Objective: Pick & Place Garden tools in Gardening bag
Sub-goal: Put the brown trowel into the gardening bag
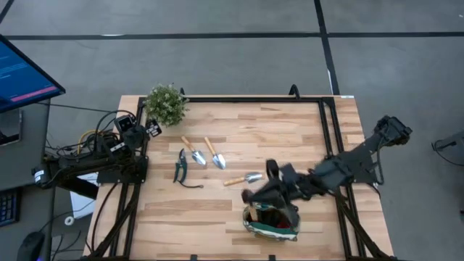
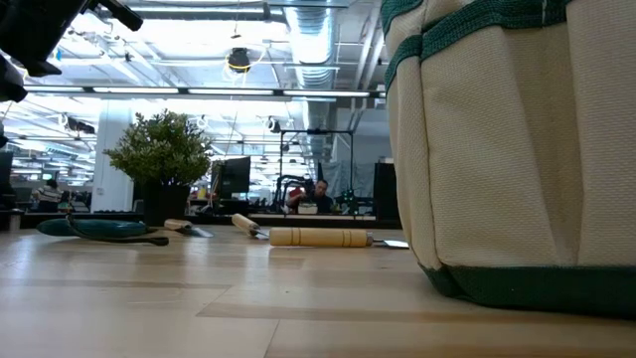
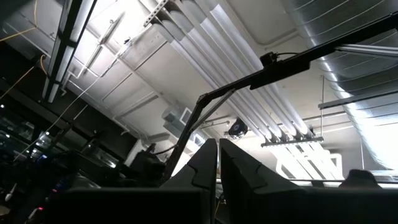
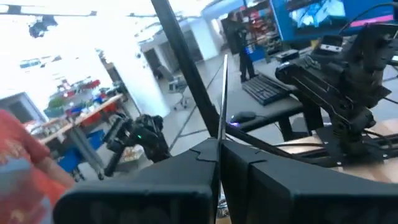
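Note:
The beige gardening bag with green trim (image 1: 272, 225) stands near the table's front edge and fills the right of the low view (image 2: 517, 149). Something red (image 1: 273, 216) shows inside it. My right gripper (image 1: 250, 196) hovers just above the bag's far rim, its fingers shut (image 4: 219, 148). Two wooden-handled trowels (image 1: 194, 152) (image 1: 215, 154), dark pruning shears (image 1: 180, 168) and a third wooden-handled tool (image 1: 243, 179) lie flat on the table mid-left. My left gripper (image 1: 134, 130) is parked at the far left corner, shut (image 3: 217, 149), pointing up at the ceiling. My right gripper: a thin dark line (image 4: 222, 93) rises from between the shut fingertips. I cannot tell what it is or whether the fingers hold it. A blurred red shape (image 4: 18, 168) in its view is the shirt of a person standing beyond the table, away from the gripper.
A bushy green potted plant (image 1: 166, 104) stands at the table's far left corner, next to my left arm. The black frame rails (image 1: 328, 138) run along the table's edges. Bare wood lies between the tools and the bag. People show in the room beyond.

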{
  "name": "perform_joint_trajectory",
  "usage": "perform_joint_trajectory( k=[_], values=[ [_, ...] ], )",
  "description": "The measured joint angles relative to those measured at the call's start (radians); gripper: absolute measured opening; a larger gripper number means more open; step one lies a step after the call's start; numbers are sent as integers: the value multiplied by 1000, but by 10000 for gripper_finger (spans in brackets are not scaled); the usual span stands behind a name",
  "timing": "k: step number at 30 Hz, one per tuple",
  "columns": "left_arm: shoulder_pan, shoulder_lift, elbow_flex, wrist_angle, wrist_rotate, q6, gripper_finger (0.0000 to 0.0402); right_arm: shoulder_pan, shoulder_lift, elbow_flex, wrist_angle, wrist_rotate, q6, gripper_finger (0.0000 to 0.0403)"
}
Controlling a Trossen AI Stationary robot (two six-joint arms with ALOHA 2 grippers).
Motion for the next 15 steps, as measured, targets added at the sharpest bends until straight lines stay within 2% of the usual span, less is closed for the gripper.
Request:
perform_joint_trajectory(
  k=[8,15],
  values=[
    [0,0,0,0,0,0,17,234,128,0,3,381,55,0],
    [0,3,0,0,0,0,17,293,309,-1,5,560,192,0]
  ],
)
